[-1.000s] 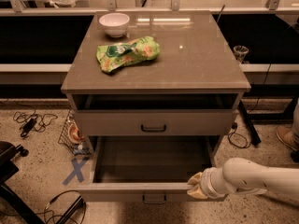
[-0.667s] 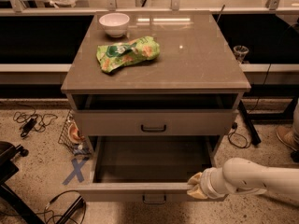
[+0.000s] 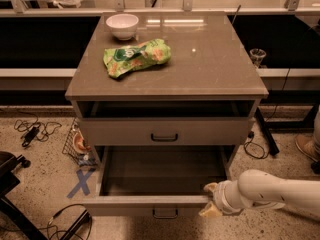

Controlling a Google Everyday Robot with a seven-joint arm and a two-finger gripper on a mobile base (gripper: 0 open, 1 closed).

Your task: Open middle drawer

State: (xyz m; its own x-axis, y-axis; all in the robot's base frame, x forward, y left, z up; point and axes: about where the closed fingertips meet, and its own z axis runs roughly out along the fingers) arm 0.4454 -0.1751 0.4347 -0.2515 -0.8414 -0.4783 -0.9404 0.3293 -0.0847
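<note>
We find the middle drawer [image 3: 150, 205] pulled well out at lower centre of the frame; the claw [image 3: 210, 200] sits at its right front corner, fingers spread apart astride the front panel.

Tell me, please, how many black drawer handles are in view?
2: one black bar handle on the upper grey-beige drawer, one on the pulled-out middle drawer; the tool is at its right front corner. More may hide below.
</note>
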